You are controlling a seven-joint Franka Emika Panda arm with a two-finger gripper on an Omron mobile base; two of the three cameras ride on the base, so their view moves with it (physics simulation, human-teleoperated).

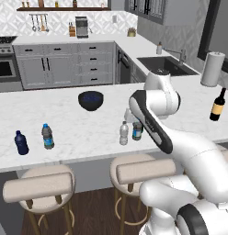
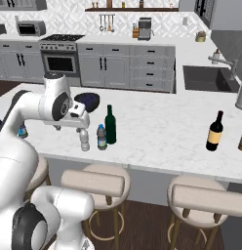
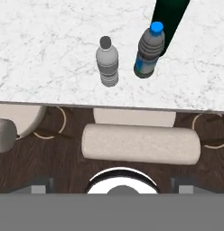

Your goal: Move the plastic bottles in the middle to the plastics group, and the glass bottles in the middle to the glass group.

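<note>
Pincer [image 2: 84,131]: released, poised above grey water bottle [image 3: 107,61] at near bench [image 1: 88,128] edge. Blue-labelled bottle [image 3: 149,52] just beside; green wine bottle [image 2: 110,125] behind. Dark bowl [image 1: 91,100] farther back; stools [image 3: 141,143] below.

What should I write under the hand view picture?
Looking down: grey-capped bottle, blue-capped bottle upright on marble counter.

The pale grey clear plastic bottle [image 3: 107,63] at centre has a grey-white cap. The blue-capped clear bottle [image 3: 149,52] beside it wears a blue band. The white marble counter [image 3: 41,54] shows grey veins.
</note>
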